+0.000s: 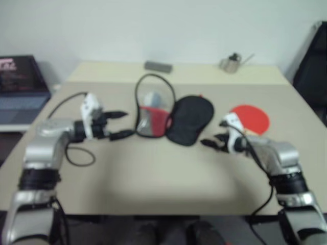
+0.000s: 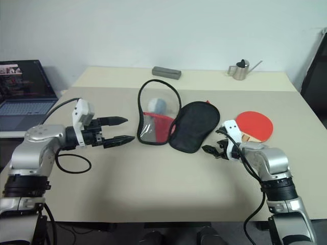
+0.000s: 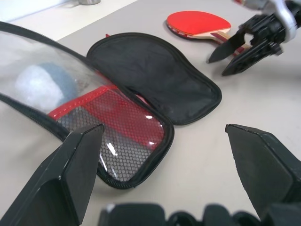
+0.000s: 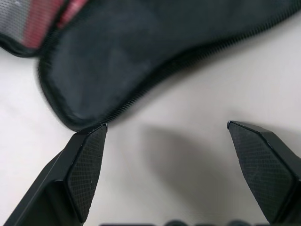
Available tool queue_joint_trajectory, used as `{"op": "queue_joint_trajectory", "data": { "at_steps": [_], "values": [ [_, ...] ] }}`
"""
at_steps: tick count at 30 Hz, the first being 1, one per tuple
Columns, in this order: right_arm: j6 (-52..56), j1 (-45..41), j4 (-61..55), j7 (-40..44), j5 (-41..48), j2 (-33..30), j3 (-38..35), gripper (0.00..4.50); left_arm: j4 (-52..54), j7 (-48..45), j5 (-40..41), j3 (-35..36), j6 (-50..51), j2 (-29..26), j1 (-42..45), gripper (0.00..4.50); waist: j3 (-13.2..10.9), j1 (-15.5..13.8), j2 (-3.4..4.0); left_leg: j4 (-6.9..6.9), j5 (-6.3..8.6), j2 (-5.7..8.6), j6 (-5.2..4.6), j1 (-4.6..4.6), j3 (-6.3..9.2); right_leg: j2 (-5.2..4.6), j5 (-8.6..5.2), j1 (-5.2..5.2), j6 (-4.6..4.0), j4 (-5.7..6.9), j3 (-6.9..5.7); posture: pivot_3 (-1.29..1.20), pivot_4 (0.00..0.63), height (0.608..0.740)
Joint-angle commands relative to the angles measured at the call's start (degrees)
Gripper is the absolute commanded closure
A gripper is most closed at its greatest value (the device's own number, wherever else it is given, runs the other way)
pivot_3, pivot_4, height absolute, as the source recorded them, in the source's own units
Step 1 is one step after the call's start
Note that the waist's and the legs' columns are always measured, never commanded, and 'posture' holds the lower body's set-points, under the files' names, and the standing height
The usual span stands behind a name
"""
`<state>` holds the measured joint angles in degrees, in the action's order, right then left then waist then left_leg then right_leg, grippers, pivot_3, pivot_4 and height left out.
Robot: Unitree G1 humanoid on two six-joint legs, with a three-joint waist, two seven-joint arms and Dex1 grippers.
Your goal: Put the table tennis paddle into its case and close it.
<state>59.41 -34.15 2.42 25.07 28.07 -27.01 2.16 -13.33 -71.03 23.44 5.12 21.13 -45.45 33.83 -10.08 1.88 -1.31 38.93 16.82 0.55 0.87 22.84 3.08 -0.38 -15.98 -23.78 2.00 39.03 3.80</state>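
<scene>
You will find no text, number or brand that can be read here. The laptop (image 2: 23, 94) at the left shows some red and white marks on its dark screen, but they are too small to read. The case (image 2: 173, 120) and the paddle (image 2: 254, 125) carry no readable label.

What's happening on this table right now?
The case lies unzipped and spread open mid-table. The table tennis paddle rests flat to its right, not yet packed. Both end effectors are open and empty: the left end effector hovers beside the case's clear half, the right end effector near its black flap.
</scene>
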Motion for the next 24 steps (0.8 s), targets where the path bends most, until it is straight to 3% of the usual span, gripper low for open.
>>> {"op": "queue_joint_trajectory", "data": {
  "at_steps": [1, 9, 21, 24],
  "values": [
    [-2.0, -2.6, 1.9, 0.4, -1.3, 1.5, -0.5, 0.03, 1.7, -0.7, 0.5, 0.6, -0.4, -1.0, 2.0, 0.0, 0.0, 0.1, 0.0, 0.0, 0.0, 0.0, 0.0, 0.0, 0.0, 0.0, 0.01, 0.0, -0.02, 0.0, -0.01, 0.0, 0.15, 0.74],
    [-1.7, -6.2, 5.4, 0.4, -2.3, 6.5, -0.6, 0.03, 1.2, -0.8, 0.2, 0.4, -0.6, -0.8, 3.1, 0.0, 0.0, 0.4, 0.0, 0.0, 0.0, -0.01, 0.0, 0.01, -0.01, 0.01, 0.02, -0.03, -0.02, 0.02, -0.03, 0.0, 0.15, 0.74],
    [-5.0, -7.3, 8.9, -0.8, -7.7, 8.9, 1.4, 0.03, 0.5, -0.1, -0.4, 0.5, -1.5, -0.7, 2.8, 0.0, 0.0, 0.8, 0.01, 0.0, -0.04, -0.01, 0.05, -0.03, -0.01, 0.01, 0.05, -0.04, -0.07, 0.1, -0.04, 0.0, 0.15, 0.74],
    [-5.9, -7.5, 9.6, -1.1, -8.9, 9.3, 1.2, 0.64, 0.3, -0.2, -0.5, 0.6, -1.6, -0.8, 2.9, 0.0, 0.0, 1.0, 0.01, 0.0, -0.05, -0.01, 0.07, -0.04, -0.01, 0.01, 0.05, -0.04, -0.08, 0.11, -0.04, 0.0, 0.15, 0.74]
  ]
}}
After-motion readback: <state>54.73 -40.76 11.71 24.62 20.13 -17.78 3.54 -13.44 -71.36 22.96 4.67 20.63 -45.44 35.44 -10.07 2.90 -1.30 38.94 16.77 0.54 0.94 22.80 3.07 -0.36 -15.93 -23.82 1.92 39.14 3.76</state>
